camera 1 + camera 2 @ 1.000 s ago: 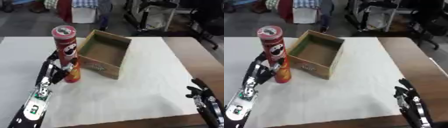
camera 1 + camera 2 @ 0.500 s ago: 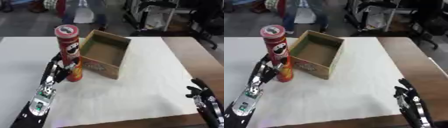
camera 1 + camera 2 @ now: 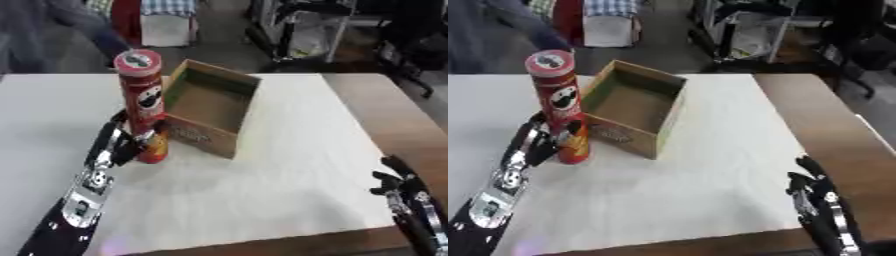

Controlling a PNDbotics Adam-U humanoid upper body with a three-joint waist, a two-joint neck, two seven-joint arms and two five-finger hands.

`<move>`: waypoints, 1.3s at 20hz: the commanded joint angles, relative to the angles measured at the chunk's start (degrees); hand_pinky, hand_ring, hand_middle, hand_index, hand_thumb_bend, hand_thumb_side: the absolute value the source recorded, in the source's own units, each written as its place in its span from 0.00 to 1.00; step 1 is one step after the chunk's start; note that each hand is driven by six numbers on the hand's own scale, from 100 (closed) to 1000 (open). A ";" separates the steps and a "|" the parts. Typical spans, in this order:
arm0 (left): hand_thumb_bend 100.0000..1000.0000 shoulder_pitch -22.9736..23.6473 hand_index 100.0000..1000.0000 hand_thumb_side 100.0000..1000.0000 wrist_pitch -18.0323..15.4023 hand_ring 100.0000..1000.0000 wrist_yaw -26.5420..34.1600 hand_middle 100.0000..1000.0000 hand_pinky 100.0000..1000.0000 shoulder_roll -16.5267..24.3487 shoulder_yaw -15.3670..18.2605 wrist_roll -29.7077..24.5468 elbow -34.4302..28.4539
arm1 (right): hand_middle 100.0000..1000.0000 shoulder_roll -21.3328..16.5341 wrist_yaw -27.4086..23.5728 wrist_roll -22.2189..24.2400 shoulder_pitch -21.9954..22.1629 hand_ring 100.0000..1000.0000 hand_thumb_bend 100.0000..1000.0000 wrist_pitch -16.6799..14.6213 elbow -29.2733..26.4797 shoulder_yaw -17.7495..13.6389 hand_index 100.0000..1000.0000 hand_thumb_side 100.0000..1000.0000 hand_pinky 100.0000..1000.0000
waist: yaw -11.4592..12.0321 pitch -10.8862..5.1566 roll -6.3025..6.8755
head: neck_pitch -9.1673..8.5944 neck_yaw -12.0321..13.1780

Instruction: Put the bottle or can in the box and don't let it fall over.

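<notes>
A tall red crisp can (image 3: 143,102) stands upright on the white-covered bench (image 3: 262,190), just beside the left wall of an open cardboard box (image 3: 213,112), touching or nearly touching it. The left robot hand (image 3: 122,142) has its fingers curled round the lower part of the can. The right robot hand (image 3: 811,187) hovers with fingers relaxed, holding nothing, well apart from the box at the bench's near right edge

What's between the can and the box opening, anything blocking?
Only the box's own near wall. The can stands upright on the table right beside it, held low by the left robot hand, so it must go up over the rim. The box looks empty inside.
</notes>
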 commanded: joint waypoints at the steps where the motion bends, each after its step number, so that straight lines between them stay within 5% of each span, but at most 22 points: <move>1: 0.53 -1.61 1.00 0.79 -0.12 0.94 -2.30 0.84 0.59 1.54 -0.67 0.82 -0.23 | 0.90 -0.63 -0.32 0.30 -0.52 0.82 0.00 -0.12 -0.70 -0.12 1.00 0.72 0.65 | -0.15 -0.26 0.08 | -0.59 -0.01; 5: 0.33 -2.01 0.99 0.72 -1.42 0.94 -2.43 0.84 0.58 1.54 -1.58 -0.14 0.51 | 0.90 -0.60 -0.37 0.33 -0.57 0.82 0.00 -0.14 -0.65 -0.07 1.00 0.72 0.65 | -0.30 -0.25 0.11 | -0.68 0.00; 9: 0.00 -2.16 0.85 0.64 -2.16 0.94 -0.25 0.82 0.57 1.15 -2.12 -1.66 2.14 | 0.90 -0.56 -0.40 0.33 -0.62 0.82 0.00 -0.12 -0.52 -0.06 1.00 0.72 0.65 | -0.38 -0.24 0.12 | -0.66 -0.06; 13: 0.00 -2.50 0.65 0.57 -1.96 0.93 2.85 0.80 0.55 0.92 -2.60 -2.37 3.83 | 0.89 -0.55 -0.43 0.31 -0.64 0.82 0.00 -0.11 -0.48 -0.06 1.00 0.72 0.65 | -0.43 -0.23 0.10 | -0.73 -0.03; 14: 0.00 -2.56 0.54 0.49 -1.79 0.92 3.66 0.78 0.54 0.87 -2.67 -2.16 4.21 | 0.89 -0.54 -0.43 0.32 -0.65 0.82 0.00 -0.11 -0.47 -0.05 1.00 0.72 0.65 | -0.44 -0.21 0.10 | -0.75 -0.01; 16: 0.00 -2.65 0.47 0.41 -1.54 0.91 4.99 0.76 0.53 0.85 -2.87 -1.44 4.70 | 0.89 -0.54 -0.43 0.32 -0.65 0.82 0.00 -0.10 -0.47 -0.05 1.00 0.72 0.65 | -0.46 -0.19 0.10 | -0.75 -0.02; 20: 0.00 -2.67 0.42 0.34 -1.41 0.91 6.91 0.75 0.51 0.97 -3.05 0.39 4.85 | 0.89 -0.55 -0.41 0.30 -0.67 0.82 0.00 -0.10 -0.46 -0.08 1.00 0.72 0.65 | -0.49 -0.19 0.13 | -0.76 -0.07; 26: 0.00 -2.40 0.45 0.40 -1.00 0.91 6.69 0.76 0.51 1.08 -2.92 1.38 4.32 | 0.89 -0.57 -0.40 0.30 -0.67 0.82 0.00 -0.11 -0.50 -0.12 1.00 0.72 0.65 | -0.48 -0.20 0.11 | -0.82 -0.16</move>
